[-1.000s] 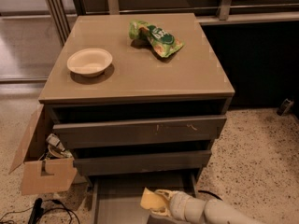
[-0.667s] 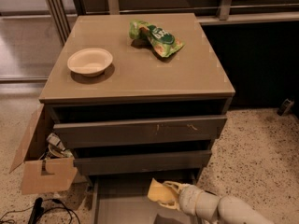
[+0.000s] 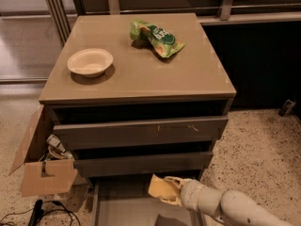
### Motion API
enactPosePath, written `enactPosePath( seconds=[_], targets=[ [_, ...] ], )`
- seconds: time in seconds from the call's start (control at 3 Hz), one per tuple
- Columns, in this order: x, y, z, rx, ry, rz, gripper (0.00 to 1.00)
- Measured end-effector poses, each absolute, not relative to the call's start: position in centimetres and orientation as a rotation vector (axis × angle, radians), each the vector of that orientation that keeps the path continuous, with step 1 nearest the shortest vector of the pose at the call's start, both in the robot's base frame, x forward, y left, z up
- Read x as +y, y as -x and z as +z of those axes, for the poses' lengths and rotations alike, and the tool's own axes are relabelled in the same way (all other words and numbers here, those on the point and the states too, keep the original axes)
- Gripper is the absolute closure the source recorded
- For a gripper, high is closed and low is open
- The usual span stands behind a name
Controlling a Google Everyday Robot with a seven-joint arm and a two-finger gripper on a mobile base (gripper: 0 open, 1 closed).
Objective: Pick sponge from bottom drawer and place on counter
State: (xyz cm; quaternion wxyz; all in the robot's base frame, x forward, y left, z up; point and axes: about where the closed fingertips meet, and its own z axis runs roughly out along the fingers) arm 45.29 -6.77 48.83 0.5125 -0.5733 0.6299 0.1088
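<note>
The pale yellow sponge (image 3: 159, 187) is held in my gripper (image 3: 170, 192), which comes in from the lower right on a white arm. It hangs above the open bottom drawer (image 3: 123, 212), just in front of the middle drawer front. The drawer floor below looks bare. The counter (image 3: 141, 69) is the tan top slab of the cabinet, well above the gripper.
A cream bowl (image 3: 90, 61) sits on the counter's left and a green snack bag (image 3: 156, 38) at its back. An open cardboard box (image 3: 43, 166) with clutter stands left of the cabinet. Cables (image 3: 35, 214) lie on the speckled floor.
My gripper has lifted the sponge up and to the right, from low over the drawer floor to just below the middle drawer front.
</note>
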Motion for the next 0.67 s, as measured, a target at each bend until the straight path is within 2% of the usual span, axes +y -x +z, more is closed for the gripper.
enactPosePath(
  seconds=[0.67],
  targets=[
    [-7.0, -49.5, 59.8, 1.454, 1.503, 0.231, 1.00]
  ],
)
